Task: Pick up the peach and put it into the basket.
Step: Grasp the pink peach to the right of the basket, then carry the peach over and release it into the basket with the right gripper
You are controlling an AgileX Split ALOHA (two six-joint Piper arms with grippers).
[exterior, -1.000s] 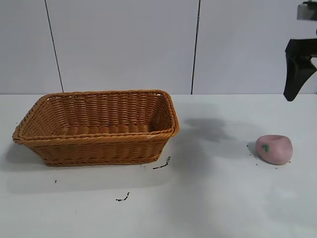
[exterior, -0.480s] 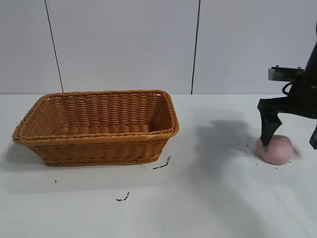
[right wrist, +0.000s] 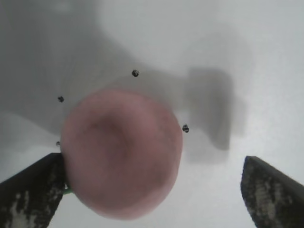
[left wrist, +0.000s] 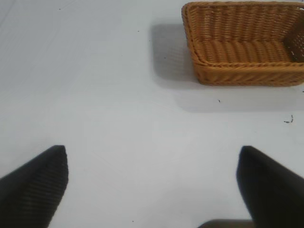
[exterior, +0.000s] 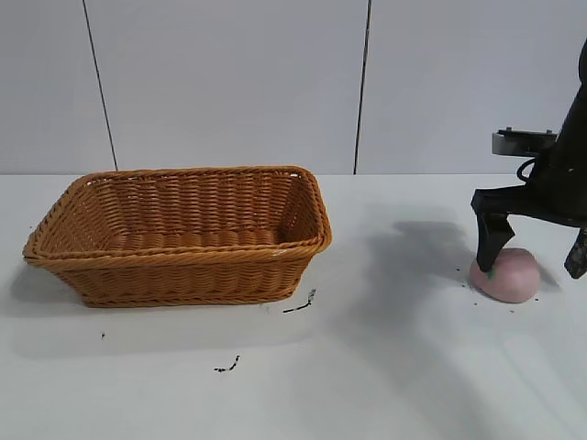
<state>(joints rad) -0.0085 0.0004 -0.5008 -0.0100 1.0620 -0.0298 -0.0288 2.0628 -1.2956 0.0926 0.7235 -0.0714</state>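
Grasp step: the peach (exterior: 505, 275) is straddled by the spread right end effector (exterior: 534, 252).
Closing is needed next, then carriage to the basket (exterior: 180, 234); one finger touches, the other stands apart.

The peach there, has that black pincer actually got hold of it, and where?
Not yet. The right pincer is open astride the peach: one finger touches its side, the other stands clear. The left pincer is open and holds nothing.

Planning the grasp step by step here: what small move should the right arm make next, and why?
Probably shut the right gripper on the peach. It is down at the table with fingers open, one touching the peach's side and the other apart from it, so the fruit sits off-centre between them. The basket lies well away; lifting comes after.
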